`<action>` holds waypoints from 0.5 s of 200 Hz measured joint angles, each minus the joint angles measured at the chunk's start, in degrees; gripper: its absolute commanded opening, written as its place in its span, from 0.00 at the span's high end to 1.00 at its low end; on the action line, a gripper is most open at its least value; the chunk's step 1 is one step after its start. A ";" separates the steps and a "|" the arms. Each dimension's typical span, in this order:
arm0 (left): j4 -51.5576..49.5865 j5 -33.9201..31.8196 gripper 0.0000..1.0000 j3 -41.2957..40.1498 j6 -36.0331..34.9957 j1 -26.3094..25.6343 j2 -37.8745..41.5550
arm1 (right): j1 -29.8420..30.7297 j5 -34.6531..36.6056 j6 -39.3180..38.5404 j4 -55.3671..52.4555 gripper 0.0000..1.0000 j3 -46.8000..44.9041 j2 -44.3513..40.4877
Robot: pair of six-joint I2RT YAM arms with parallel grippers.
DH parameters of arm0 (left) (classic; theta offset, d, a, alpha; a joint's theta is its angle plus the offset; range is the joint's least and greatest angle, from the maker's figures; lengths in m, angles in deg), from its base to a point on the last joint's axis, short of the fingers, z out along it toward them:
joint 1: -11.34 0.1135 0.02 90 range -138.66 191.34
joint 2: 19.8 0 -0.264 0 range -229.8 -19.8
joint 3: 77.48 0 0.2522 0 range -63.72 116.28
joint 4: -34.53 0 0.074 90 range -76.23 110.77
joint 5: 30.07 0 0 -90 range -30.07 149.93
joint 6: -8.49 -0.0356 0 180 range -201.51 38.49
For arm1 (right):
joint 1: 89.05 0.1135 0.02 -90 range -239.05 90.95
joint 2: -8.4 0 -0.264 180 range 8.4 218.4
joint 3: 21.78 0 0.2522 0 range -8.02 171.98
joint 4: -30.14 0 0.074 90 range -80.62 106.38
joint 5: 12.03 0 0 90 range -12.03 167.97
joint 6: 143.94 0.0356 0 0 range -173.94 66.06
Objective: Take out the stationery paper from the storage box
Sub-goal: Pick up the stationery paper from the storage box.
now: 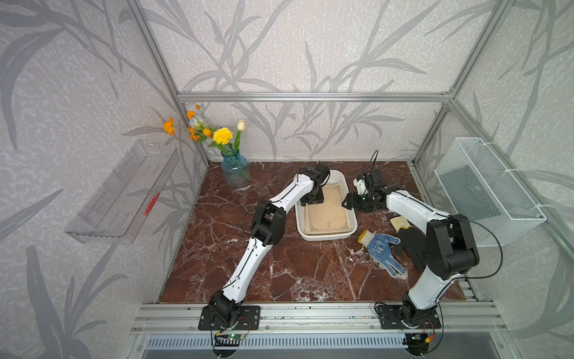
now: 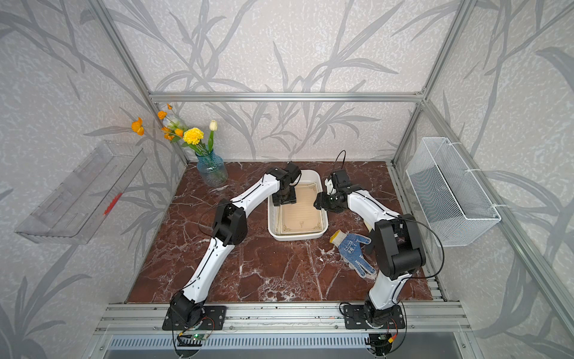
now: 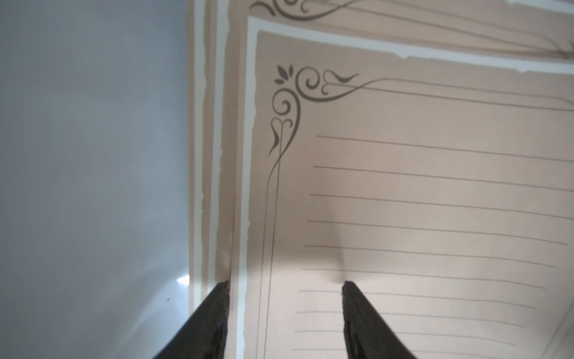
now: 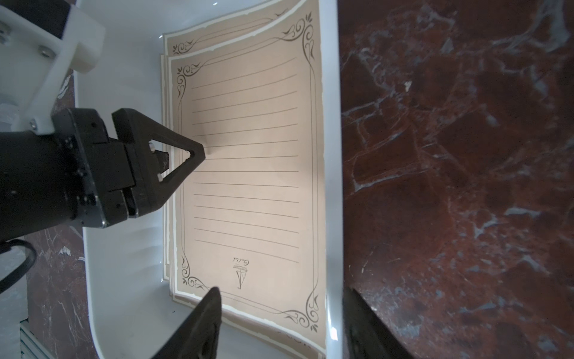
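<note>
While my left pincer (image 3: 285, 283), spread, touches the stationery paper (image 3: 435, 186) in the storage box (image 3: 93, 155), my right pincer (image 4: 282, 290) hangs spread over its rim.

The left arm (image 1: 292, 192) reaches forward from its base with the elbow raised. Its wrist is bent so that the left tool (image 1: 312, 202) points straight down, jaws apart. The right arm (image 1: 410, 202) rises to a high elbow, and its forearm angles inward. The right tool (image 1: 346, 203) sits just beside the left tool and faces it, jaws apart.
</note>
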 measured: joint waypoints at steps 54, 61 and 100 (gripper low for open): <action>2.21 2.84 0.62 -1.51 1.40 0.02 1.53 | 0.02 0.04 0.00 -0.17 0.39 0.00 0.00; 2.67 3.28 0.65 -2.05 1.70 0.02 1.90 | 0.02 0.04 0.00 -0.20 0.39 0.00 0.00; 5.05 5.70 0.68 -4.15 2.21 0.07 2.93 | 0.07 0.20 0.00 -0.63 0.39 0.00 -1.36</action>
